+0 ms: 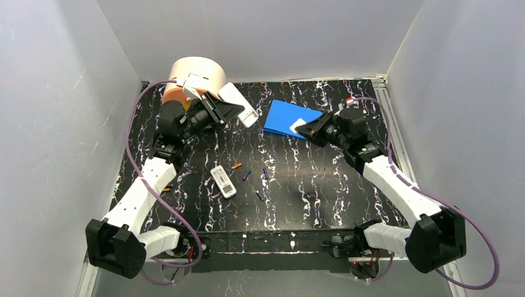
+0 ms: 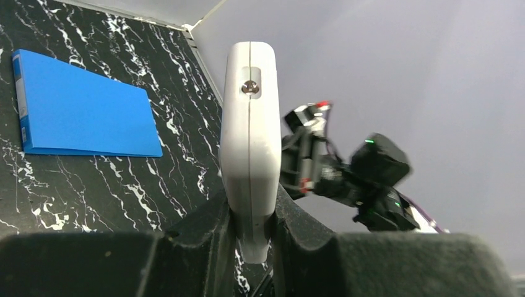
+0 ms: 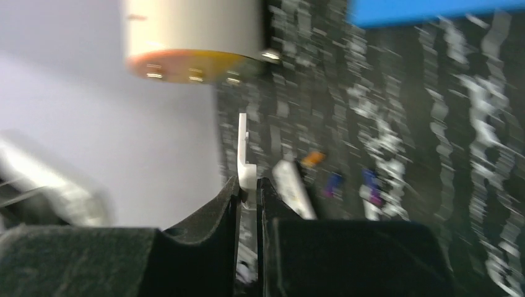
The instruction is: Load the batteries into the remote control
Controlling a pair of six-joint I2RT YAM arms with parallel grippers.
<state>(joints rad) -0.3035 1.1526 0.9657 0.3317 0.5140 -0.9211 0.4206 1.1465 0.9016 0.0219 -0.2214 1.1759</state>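
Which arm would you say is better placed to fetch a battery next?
Right, probably: the left gripper is shut on the white remote; the right gripper holds only a thin white piece.

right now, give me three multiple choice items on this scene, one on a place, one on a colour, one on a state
1. The small remote lies: A at the far wall, B mid-table by the batteries, C at the right edge.
2. The flat folder is: A blue, B red, C green.
3. The left claw is: A open, B shut on a battery, C shut on the big white remote.
Key: B, it lies between the arms; A, both views show blue; C, its fingers pinch the remote's end.
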